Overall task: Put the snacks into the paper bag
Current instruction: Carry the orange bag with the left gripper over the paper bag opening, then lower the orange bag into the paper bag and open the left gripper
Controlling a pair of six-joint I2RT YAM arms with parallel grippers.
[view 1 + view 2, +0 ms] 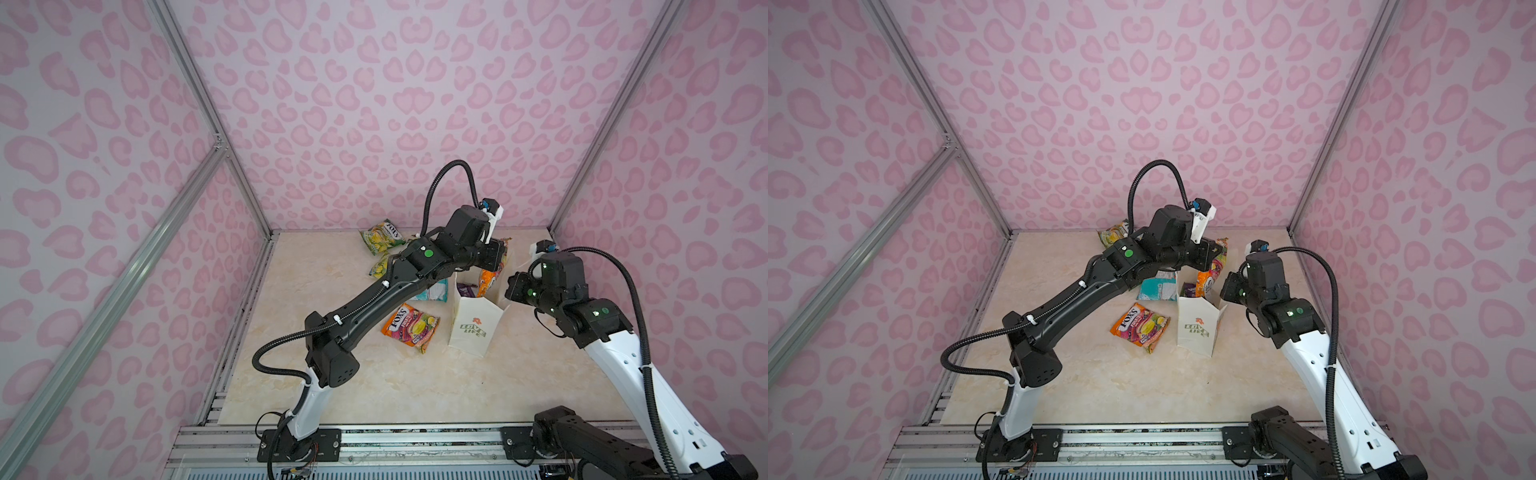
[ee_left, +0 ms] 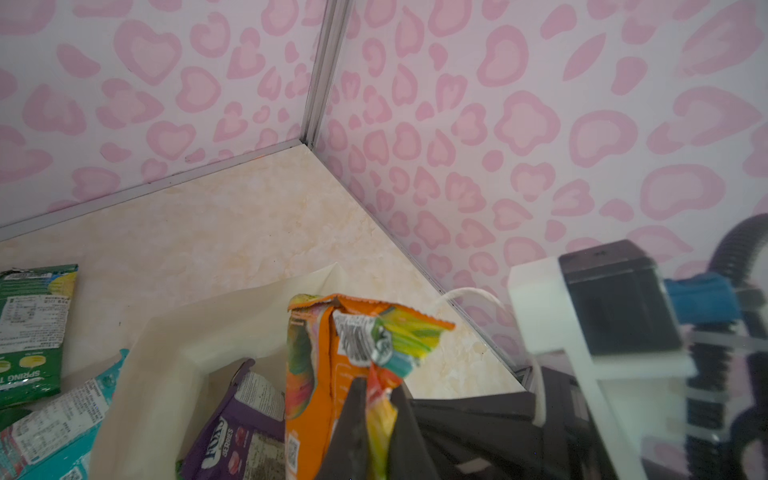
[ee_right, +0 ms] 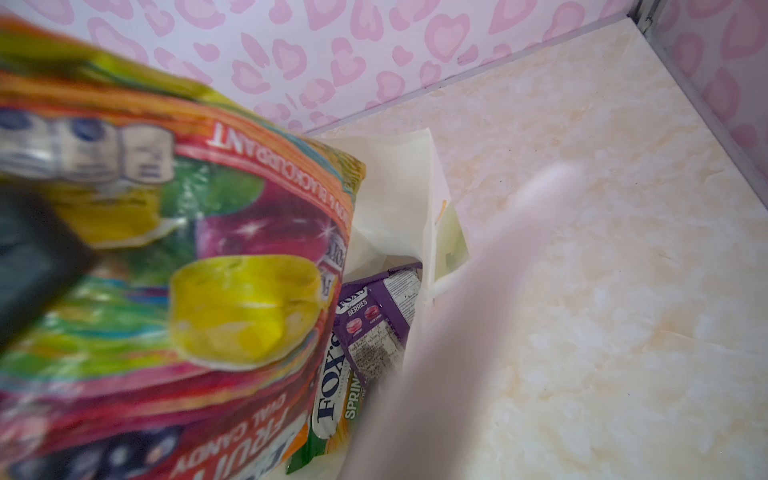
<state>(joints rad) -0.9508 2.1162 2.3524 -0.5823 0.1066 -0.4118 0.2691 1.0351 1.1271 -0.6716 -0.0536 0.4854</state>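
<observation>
Body grip: orange packet (image 2: 316, 374) pinched below its crimped top edge in the clenched left gripper (image 2: 376, 386), hanging upright in the mouth of the paper bag (image 1: 469, 332), beside a purple packet (image 2: 232, 432) already inside. Right gripper (image 1: 510, 291) clamped shut at the bag's rim, apparently pinching it. Light, crinkly, slippery film: best held by the flat seam. Other packets (image 1: 409, 328) loose on the table (image 1: 374, 395).
</observation>
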